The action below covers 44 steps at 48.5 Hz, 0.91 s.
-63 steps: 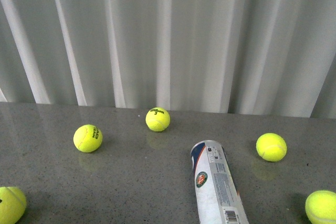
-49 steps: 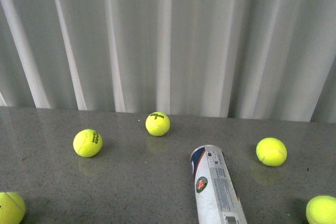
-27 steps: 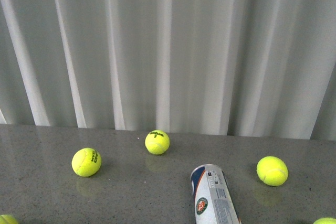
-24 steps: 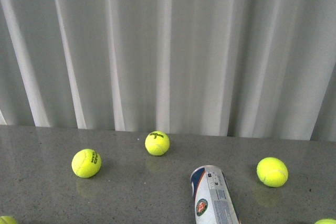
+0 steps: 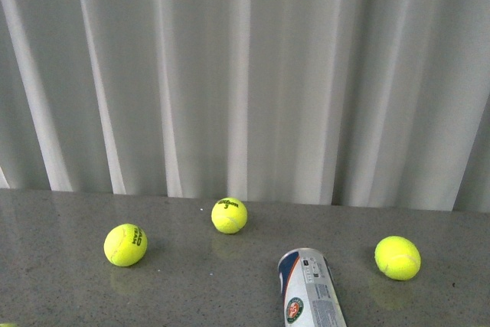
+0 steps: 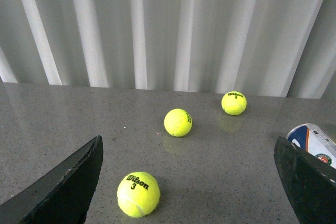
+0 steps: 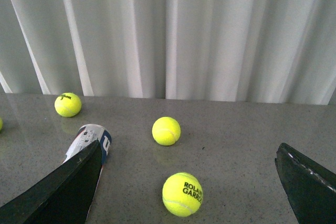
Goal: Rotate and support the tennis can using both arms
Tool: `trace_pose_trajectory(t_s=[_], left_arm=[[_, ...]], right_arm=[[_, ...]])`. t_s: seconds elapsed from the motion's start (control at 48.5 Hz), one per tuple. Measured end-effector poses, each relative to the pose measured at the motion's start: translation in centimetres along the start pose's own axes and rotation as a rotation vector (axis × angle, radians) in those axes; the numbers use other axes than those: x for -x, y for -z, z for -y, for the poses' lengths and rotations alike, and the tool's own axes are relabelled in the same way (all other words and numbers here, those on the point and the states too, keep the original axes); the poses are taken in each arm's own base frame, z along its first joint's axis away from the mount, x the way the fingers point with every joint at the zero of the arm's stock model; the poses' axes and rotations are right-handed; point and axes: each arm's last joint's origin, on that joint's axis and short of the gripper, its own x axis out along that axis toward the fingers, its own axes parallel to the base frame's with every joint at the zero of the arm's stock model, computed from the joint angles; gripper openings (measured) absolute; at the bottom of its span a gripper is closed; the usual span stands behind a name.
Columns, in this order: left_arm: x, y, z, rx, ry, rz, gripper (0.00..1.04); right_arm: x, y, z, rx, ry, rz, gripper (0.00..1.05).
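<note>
tennis can lies on its side, contents unclear; both arms' jaws spread, empty.

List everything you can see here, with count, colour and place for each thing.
Table: one, speckled grey, under everything.
Curtain: one, white, pleated, behind the table.
Tennis balls: five, yellow, loose on the table; this one in the middle by the curtain, one left, one right, one nearer on the left, one nearer on the right.
Tennis can: one, white, navy and orange label, lying on its side right of centre.
Left tool: one, black, open, holding nothing.
Right tool: one, black, open, holding nothing.
</note>
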Motion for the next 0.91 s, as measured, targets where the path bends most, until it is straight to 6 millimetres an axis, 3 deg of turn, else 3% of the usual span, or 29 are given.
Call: trace_pose_trajectory(t_s=[0.185,0.288,0.433,0.577,0.7,0.906], left_arm=[[0.0,0.0,0.0,0.0,0.0,0.0,0.98],[0.0,0.0,0.0,0.0,0.001,0.0,0.98],[0.0,0.0,0.0,0.0,0.0,0.0,0.98],[0.0,0.0,0.0,0.0,0.0,0.0,0.98],[0.0,0.0,0.0,0.0,0.0,0.0,0.98],[0.0,0.0,0.0,0.0,0.0,0.0,0.98]], right_arm=[[0.0,0.0,0.0,0.0,-0.001,-0.001,0.98],[-0.4,0.0,0.1,-0.081,-0.113,-0.271,0.98],[-2.8,-1.3,0.2,-0.162,-0.154,-0.398,0.98],[-8.3,-2.3,-1.1,-0.253,-0.265,-0.635,0.98],[-12.8,-1.4,-2.7,-0.313,-0.311,-0.774,0.98],[-18.4,0.9,-4.6,-0.339,-0.296,-0.898,0.98]])
